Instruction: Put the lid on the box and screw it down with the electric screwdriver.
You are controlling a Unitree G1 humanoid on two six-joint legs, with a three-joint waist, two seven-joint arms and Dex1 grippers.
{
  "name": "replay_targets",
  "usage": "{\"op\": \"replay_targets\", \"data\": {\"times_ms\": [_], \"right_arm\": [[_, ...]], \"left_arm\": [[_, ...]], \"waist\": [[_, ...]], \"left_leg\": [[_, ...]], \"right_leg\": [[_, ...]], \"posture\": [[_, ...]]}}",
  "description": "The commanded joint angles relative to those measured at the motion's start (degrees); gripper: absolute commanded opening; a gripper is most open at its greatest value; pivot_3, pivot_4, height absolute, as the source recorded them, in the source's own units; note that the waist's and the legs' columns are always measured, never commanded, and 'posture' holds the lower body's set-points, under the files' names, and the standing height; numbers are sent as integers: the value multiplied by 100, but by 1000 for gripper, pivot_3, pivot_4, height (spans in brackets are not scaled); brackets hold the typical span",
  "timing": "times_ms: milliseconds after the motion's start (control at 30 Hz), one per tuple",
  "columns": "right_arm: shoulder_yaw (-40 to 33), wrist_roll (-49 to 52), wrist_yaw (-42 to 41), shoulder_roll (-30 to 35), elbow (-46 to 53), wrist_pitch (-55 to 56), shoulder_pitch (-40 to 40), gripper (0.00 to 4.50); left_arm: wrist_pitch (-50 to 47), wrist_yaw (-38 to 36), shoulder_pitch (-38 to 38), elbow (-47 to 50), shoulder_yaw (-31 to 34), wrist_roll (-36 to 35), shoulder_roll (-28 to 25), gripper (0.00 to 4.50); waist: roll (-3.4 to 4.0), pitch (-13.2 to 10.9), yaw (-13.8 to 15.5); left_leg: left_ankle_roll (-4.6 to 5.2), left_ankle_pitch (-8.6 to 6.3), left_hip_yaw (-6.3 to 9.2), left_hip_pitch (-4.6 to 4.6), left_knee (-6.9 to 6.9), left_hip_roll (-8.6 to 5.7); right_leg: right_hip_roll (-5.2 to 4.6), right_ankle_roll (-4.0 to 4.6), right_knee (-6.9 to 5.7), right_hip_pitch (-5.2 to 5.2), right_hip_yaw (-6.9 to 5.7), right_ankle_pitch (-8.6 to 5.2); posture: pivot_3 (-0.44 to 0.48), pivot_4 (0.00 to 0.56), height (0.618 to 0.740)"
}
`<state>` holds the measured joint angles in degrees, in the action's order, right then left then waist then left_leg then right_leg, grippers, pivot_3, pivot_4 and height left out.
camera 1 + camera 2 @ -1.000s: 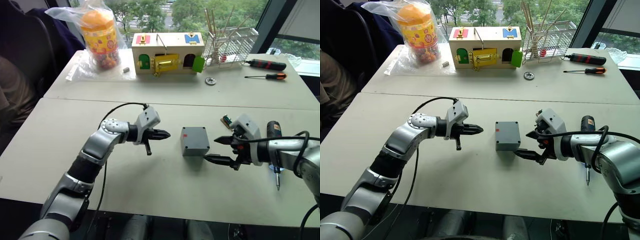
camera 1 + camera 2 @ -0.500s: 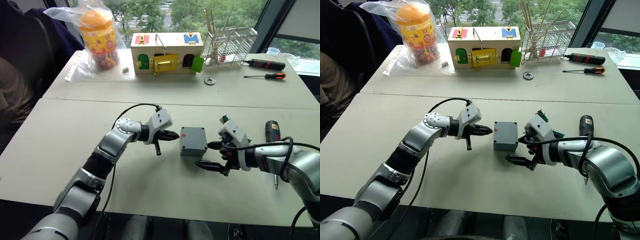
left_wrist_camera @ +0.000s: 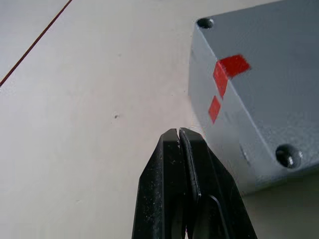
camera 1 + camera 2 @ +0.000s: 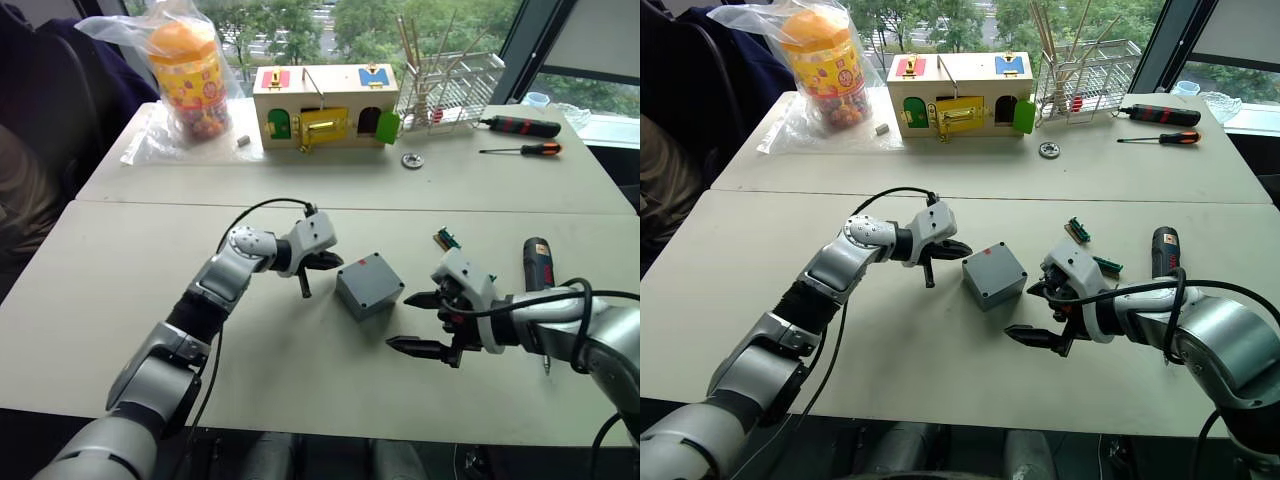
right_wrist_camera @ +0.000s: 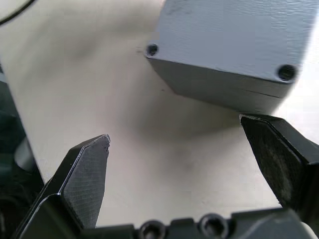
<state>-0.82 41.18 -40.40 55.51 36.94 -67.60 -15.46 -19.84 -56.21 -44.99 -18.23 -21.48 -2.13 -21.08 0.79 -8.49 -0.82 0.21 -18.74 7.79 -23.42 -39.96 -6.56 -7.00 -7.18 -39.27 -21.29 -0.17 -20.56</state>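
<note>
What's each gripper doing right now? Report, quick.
Left gripper: shut, empty, tip beside the box.
Right gripper: open, empty, near the box.

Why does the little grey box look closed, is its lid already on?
Yes, the lid sits on the grey box: the right wrist view shows a seam below the top and corner holes. Whether screws are in, I cannot tell.

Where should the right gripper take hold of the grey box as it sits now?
Probably across two opposite flat side walls of the box, coming in low from its right. It sits skewed on the table, so the open right gripper would need to rotate to square its fingers with those walls.
</note>
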Motion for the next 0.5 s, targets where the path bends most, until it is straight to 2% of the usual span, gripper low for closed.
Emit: {"op": "replay_targets", "data": {"times_ms": [33,133,233,333,500], "right_arm": [[166,-471,-204,250,-256,602,-44,4480],[474,-899,-334,244,-737,1108,-254,4480],[655,-1081,-453,66,-1059,1363,-438,4480],[792,-1155,-603,-55,-1199,1505,-552,4480],[756,-849,-770,-210,-863,1251,-516,4480]], "left_arm": [[-232,-252,217,702,137,-122,-291,0],[-741,-684,591,1642,160,-486,-633,0],[-1074,-921,878,2184,70,-721,-780,0],[-1153,-809,947,2266,32,-710,-703,0],[-1077,-462,825,1991,50,-616,-395,0]], "waist": [[0,0,2],[-1,0,-25],[-1,0,10],[-2,1,21],[-2,1,10]], "left_leg": [[0,0,0,0,0,0],[0,0,0,0,2,0],[0,0,4,0,-2,0],[0,0,4,0,-5,-1],[0,0,6,0,-5,-2]], "right_leg": [[0,0,0,0,0,0],[-1,0,-2,-3,1,0],[-1,0,-3,-3,1,0],[-1,0,-2,1,1,0],[-1,0,-3,4,1,0]], "posture": [[0,150,740],[0,150,740],[0,150,740],[0,150,740],[0,150,740]]}}
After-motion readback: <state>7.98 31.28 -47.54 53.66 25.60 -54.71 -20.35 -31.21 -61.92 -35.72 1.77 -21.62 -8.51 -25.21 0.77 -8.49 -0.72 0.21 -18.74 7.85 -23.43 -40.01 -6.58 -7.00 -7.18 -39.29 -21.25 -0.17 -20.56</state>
